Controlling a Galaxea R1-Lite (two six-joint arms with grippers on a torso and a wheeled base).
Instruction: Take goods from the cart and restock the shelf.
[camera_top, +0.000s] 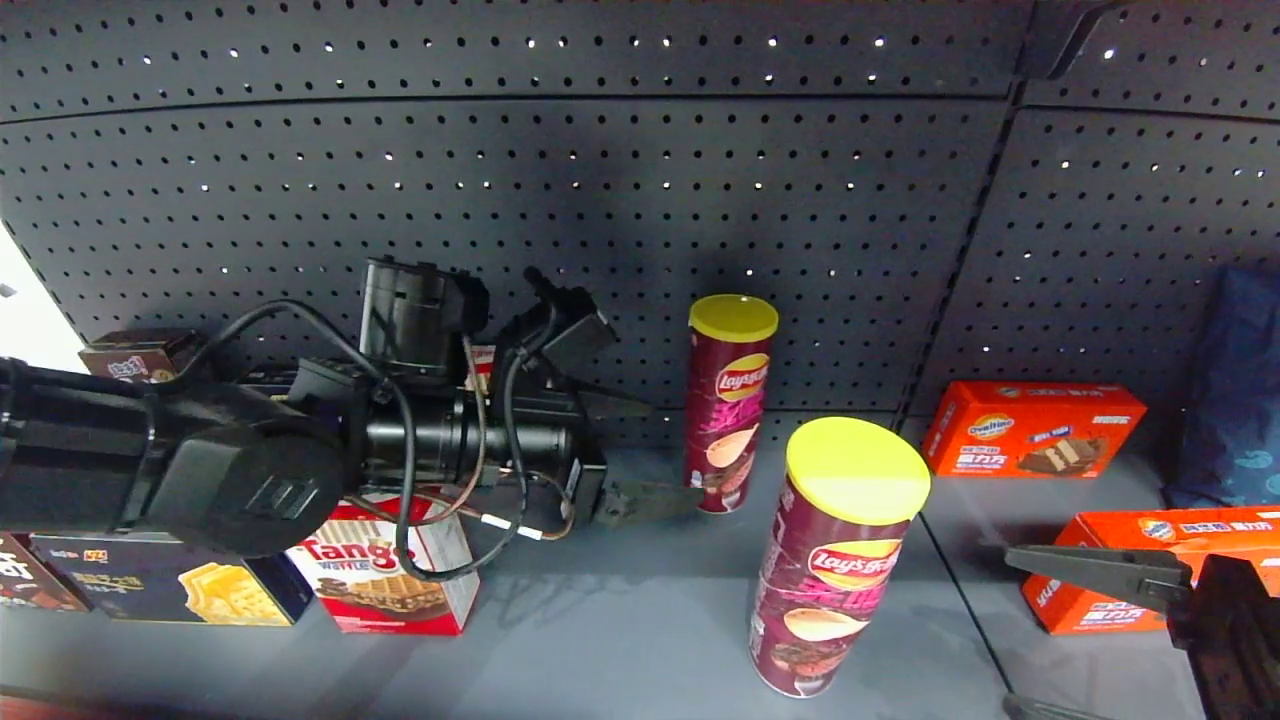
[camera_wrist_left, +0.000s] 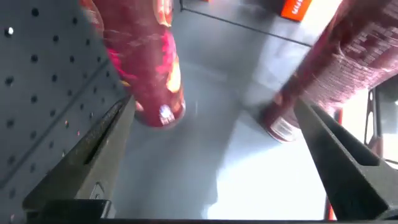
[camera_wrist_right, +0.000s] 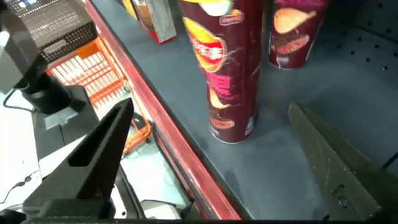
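Jaws of left gripper (camera_top: 665, 450) and right gripper (camera_wrist_right: 211, 107) stand open near two chip cans (camera_top: 731, 405) (camera_top: 838, 560).

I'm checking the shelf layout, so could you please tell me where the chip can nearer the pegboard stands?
In the head view, the rear chip can stands upright mid-shelf by the pegboard, just beyond the left gripper and behind the front can.

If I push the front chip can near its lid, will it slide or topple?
Likely topples: the front chip can is tall and narrow, upright on a small base. Once down, its round body would probably roll on the shelf. The glossy wall may slip in a light grip.
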